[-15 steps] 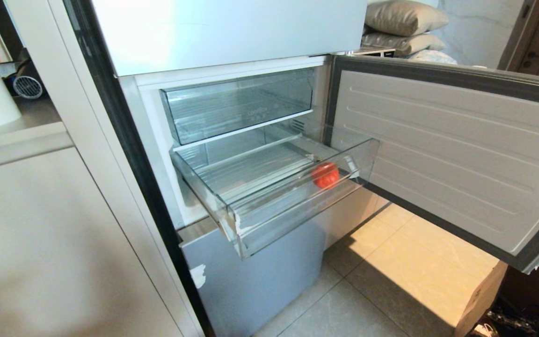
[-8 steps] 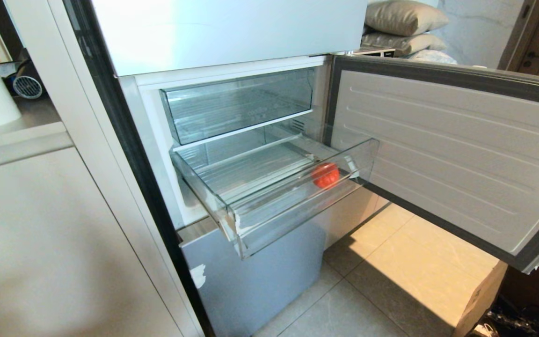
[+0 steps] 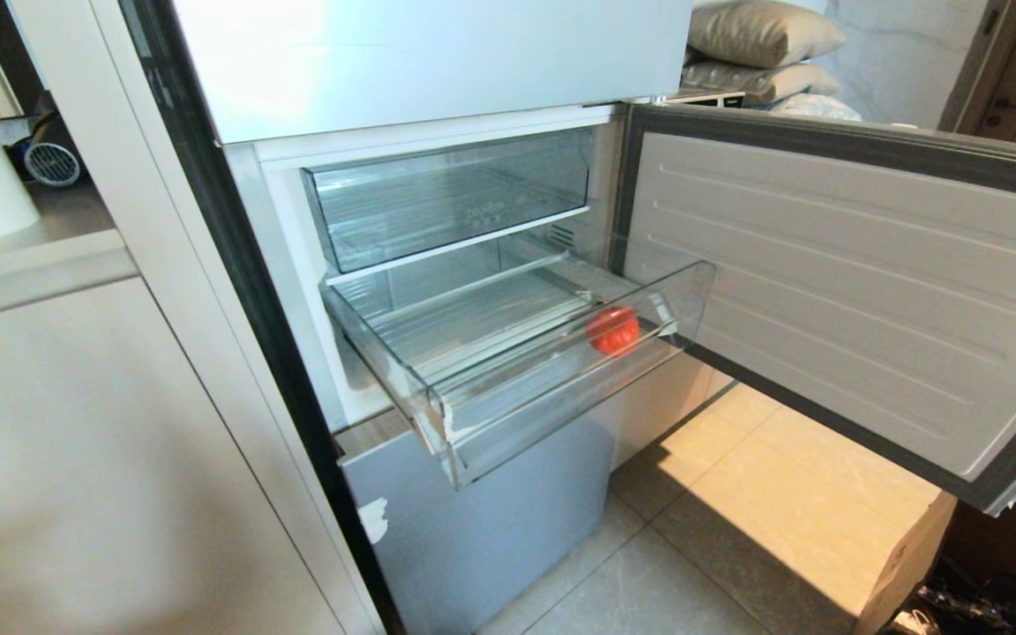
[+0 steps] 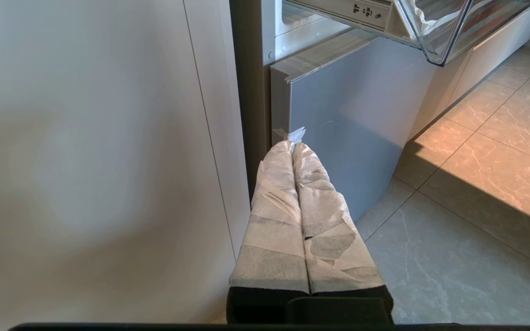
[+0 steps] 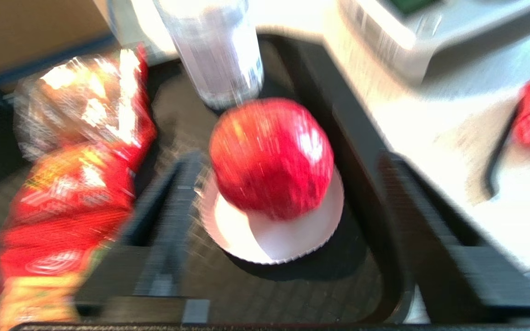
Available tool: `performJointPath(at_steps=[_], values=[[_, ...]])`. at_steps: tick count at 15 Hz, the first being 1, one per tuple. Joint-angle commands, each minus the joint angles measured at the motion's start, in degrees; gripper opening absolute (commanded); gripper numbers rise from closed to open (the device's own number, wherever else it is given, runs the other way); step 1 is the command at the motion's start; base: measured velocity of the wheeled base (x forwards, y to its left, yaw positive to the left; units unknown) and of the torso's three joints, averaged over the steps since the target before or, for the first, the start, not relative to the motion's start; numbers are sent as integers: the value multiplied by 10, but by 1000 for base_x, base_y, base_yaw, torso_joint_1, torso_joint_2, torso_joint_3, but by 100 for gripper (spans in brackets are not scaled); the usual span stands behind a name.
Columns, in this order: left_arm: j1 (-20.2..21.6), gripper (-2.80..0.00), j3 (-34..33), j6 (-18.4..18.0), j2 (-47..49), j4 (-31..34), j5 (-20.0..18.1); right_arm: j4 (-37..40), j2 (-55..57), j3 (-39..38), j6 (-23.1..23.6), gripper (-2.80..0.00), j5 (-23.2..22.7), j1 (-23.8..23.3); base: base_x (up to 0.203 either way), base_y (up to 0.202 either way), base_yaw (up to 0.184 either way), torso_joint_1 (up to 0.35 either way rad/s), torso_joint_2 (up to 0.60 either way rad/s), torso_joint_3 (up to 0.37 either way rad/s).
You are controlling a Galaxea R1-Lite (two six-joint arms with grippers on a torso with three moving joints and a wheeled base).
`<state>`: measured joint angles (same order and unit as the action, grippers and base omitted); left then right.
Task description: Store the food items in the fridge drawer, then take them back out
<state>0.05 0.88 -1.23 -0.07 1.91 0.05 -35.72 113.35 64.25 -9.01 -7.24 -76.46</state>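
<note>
Fridge drawer: pulled out as before, one food item unmoved at its right; right gripper, jaws spread, hovers empty over a second red fruit on the black tray, pickup pending; left gripper pressed closed, parked.

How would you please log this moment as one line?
drawer: open, one red food item inside | right gripper: open, straddling second red item on tray | left gripper: shut, parked
</note>
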Motion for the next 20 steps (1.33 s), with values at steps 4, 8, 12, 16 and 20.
performJointPath(at_steps=[4,8,12,16,20], values=[[0,-280,0,0,1,0,0,2,-176,-75,-1,-280,-5,0,0,0,0,0,0,0],[0,-280,0,0,1,0,0,42,-390,-167,-3,-280,-25,72,0,0,0,0,0,0],[0,-280,0,0,1,0,0,71,-551,-274,-11,-280,0,385,0,0,0,0,0,0],[0,-280,0,0,1,0,0,206,-785,-363,20,-280,84,693,0,0,0,0,0,0],[0,-280,0,0,1,0,0,337,-967,-479,73,-280,131,805,0,0,0,0,0,0]])
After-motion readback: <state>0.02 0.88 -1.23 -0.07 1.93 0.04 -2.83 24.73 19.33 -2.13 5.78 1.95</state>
